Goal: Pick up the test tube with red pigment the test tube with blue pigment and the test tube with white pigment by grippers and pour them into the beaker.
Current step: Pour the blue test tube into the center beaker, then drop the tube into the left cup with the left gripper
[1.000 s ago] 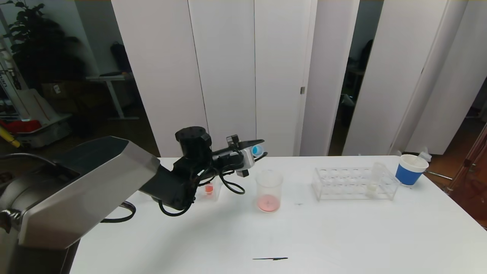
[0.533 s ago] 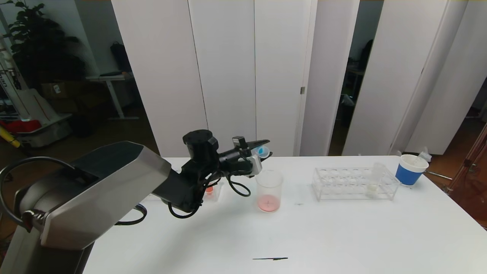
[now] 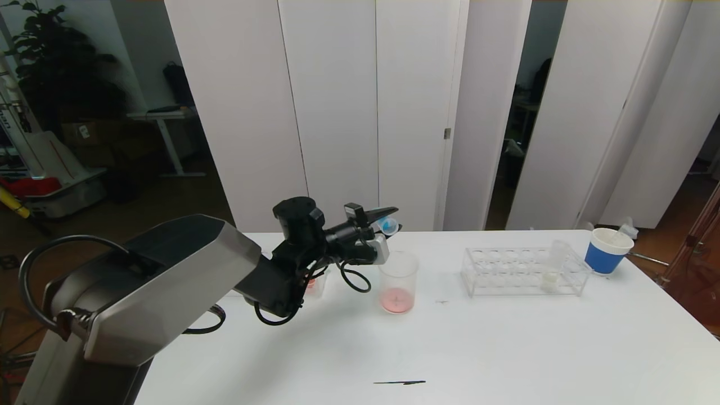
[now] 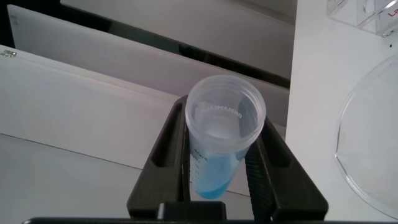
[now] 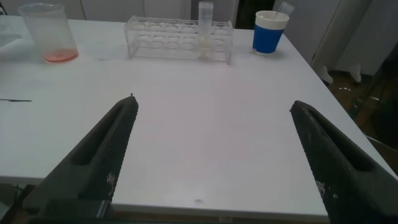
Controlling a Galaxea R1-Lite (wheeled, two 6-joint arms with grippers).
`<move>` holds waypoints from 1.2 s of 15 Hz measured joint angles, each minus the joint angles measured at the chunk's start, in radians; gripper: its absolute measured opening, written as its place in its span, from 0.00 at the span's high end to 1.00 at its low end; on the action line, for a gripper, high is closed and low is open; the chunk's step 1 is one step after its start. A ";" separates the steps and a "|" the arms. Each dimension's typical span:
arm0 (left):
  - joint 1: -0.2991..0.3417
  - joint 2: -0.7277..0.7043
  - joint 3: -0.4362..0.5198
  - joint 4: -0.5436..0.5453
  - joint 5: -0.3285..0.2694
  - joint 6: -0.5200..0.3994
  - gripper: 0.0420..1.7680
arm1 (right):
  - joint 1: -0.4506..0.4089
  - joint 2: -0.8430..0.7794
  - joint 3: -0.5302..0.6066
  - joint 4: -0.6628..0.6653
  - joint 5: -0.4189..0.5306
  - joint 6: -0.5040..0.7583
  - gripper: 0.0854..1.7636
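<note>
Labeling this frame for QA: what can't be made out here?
- Head view: the tube with red liquid behind the left arm is mostly covered by the arm and its cables.
- Head view: the right pincer is out of frame; only the right wrist view shows it, open.
- Left wrist view: the beaker is cut by the frame edge; whether blue liquid from the test tube with blue pigment has reached it can't be told.

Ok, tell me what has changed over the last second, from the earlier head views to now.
The left end effector, shut on the test tube with blue pigment, moved right and slightly down, toward the space above the beaker, tilting the tube further. No blue shows in the beaker yet, only red liquid. Unchanged: the grip on the tube, the beaker, the rack holding the test tube with white pigment, and the blue cup.
</note>
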 joint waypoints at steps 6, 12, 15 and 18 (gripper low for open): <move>-0.008 0.016 -0.013 -0.063 0.019 0.072 0.69 | 0.000 0.000 0.000 0.000 0.000 0.000 0.01; -0.010 0.030 -0.023 -0.060 0.021 0.091 0.69 | 0.001 0.000 0.000 0.000 0.000 0.000 0.01; -0.010 0.038 -0.030 -0.063 0.021 0.093 0.69 | 0.001 0.000 0.000 0.000 0.000 -0.001 0.01; -0.009 0.046 -0.044 -0.072 0.033 0.101 0.69 | 0.000 0.000 0.000 0.000 0.000 0.000 0.01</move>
